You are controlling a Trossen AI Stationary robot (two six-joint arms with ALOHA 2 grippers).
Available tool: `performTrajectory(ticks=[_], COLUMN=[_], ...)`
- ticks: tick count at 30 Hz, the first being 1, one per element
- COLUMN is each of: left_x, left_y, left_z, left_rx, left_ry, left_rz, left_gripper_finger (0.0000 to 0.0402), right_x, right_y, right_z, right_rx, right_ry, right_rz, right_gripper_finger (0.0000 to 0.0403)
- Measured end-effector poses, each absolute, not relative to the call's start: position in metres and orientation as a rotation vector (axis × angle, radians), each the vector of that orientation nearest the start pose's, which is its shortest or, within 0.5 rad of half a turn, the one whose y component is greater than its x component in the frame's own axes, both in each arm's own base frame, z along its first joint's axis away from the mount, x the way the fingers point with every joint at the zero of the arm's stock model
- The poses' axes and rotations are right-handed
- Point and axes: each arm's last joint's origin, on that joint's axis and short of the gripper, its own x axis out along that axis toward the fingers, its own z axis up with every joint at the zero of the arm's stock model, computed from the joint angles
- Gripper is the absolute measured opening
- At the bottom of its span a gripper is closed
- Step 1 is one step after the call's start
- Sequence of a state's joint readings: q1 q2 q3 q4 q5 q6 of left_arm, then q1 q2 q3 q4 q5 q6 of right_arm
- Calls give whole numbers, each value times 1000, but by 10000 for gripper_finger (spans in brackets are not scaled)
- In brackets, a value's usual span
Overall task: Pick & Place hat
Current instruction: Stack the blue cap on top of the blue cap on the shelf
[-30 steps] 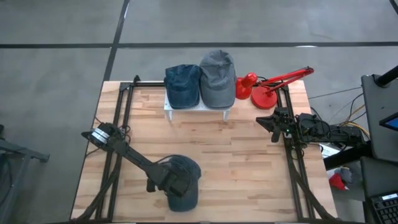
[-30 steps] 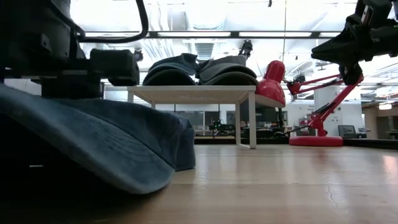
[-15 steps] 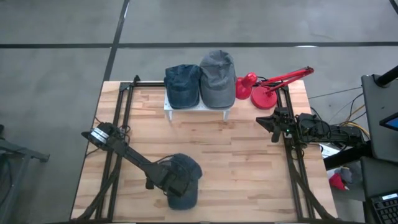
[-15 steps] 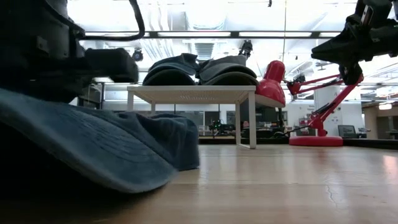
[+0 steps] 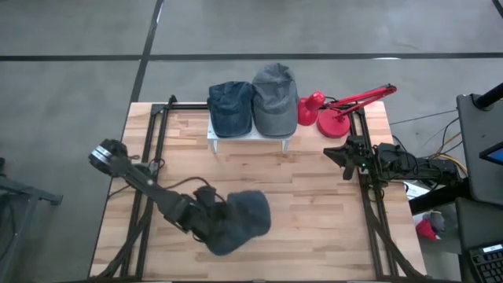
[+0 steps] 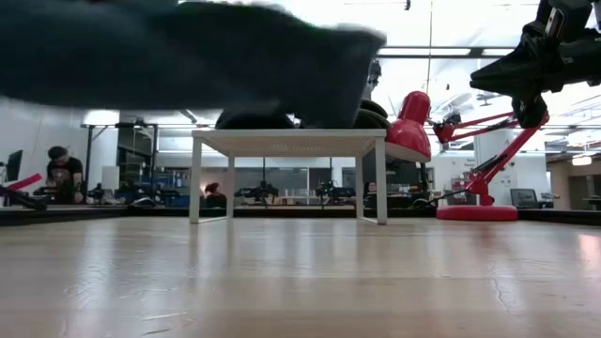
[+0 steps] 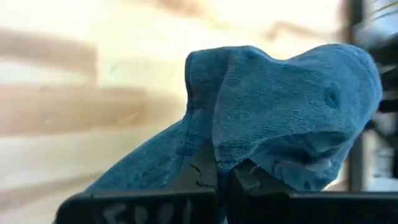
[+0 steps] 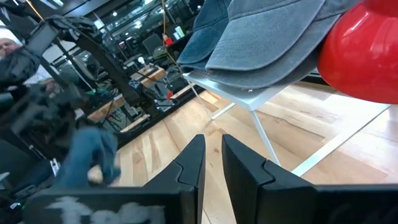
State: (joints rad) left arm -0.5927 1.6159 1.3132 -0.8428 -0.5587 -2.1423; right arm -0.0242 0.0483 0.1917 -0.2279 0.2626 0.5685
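A blue hat [image 5: 242, 220] is up in the air over the near middle of the table, with my left gripper [image 5: 206, 214] shut on its left side. In the low view the hat [image 6: 188, 47] is a dark shape near the top, well above the wood. In the left wrist view the blue hat [image 7: 280, 106] bulges beyond my left gripper [image 7: 224, 177]. My right gripper [image 5: 346, 157] waits at the table's right edge, shut with nothing in it [image 8: 211, 162]. My left gripper pinches a fold of the hat's blue cloth [image 7: 214, 149] between its two fingers [image 7: 202, 171]. The fingers come from the table's left. The hat is lifted clear of the table and bulges out beyond the fingertips, its cloth slack.
A small white stand [image 5: 250, 138] at the far middle carries a dark blue hat [image 5: 230, 106] and a grey hat [image 5: 275, 98]. A red desk lamp [image 5: 334, 110] stands to its right. Bare wood lies between the stand and the lifted hat. A person [image 6: 61, 169] sits far behind the table.
My left gripper has shut on the blue hat and gone up, drifting slightly toward the table's right and far edges. The hat, which lay on the table, is now lifted clear of it.
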Motion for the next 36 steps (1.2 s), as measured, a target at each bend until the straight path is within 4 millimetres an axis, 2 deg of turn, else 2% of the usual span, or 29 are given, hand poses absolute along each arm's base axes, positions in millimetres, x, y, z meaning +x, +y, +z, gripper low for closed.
performTrajectory(ticks=[6,14,24,30,36], left_x=[265,255,246,247,251], left_y=[-154,-140,-123,-88,-43], left_z=[298,335,391,422,433], left_rx=[-1280,-1148,-1002,-959,-934], left_ry=[283,-121,-501,-595,-690], left_rz=[836,833,889,1003,1146], left_gripper_finger=[0,0,0,0,0], right_x=[85,85,85,85,85], right_y=[-10,-10,-10,-10,-10], right_z=[203,203,202,202,202], right_rx=[554,554,554,554,554], right_ry=[0,1,1,2,1], right_rz=[-303,-303,-304,-304,-304], right_gripper_finger=[52,52,52,52,52])
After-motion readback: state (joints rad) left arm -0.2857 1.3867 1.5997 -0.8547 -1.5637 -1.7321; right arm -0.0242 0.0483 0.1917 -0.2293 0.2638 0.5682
